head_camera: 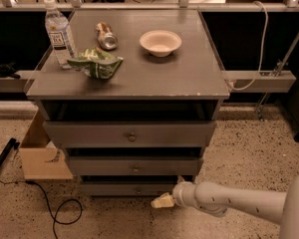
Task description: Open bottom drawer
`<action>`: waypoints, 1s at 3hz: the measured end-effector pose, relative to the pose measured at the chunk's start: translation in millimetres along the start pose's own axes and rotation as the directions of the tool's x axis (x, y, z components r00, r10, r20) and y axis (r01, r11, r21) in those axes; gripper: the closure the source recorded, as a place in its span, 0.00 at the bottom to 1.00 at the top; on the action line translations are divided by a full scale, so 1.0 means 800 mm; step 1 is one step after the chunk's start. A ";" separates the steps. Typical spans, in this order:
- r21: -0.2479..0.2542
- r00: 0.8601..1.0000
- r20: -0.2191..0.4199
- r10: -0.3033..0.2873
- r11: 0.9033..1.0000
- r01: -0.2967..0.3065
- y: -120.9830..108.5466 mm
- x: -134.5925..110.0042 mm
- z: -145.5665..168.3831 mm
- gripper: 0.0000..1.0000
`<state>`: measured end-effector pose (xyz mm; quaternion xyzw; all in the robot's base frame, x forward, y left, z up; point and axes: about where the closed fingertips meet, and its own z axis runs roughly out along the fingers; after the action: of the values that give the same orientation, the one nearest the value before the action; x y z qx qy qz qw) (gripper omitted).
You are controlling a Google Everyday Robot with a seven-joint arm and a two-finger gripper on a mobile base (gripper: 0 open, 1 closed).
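Hovering | gripper near lower-right edge of bottom drawer | jaws wide open

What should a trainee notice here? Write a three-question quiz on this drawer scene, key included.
1. True or false: the hand rests on the cabinet top.
2. Which item on the cabinet top lies on its side? A) water bottle B) drink can C) bowl
3. Fill in: in the camera view, the hand is low, by the ____ end of the bottom drawer.
Key: 1 false, it is down near the floor by the bottom drawer. 2 B. 3 right.
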<state>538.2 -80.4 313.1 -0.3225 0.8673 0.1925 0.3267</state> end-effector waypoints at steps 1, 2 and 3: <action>0.030 0.998 -0.024 -0.055 0.998 0.056 0.002 -0.010 0.024 0.00; 0.030 0.998 -0.023 -0.066 0.997 0.067 0.005 -0.016 0.030 0.00; 0.004 0.999 0.013 -0.031 1.000 0.031 0.005 -0.013 0.028 0.00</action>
<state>551.2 -60.5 305.0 -0.3341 0.8603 0.1878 0.3361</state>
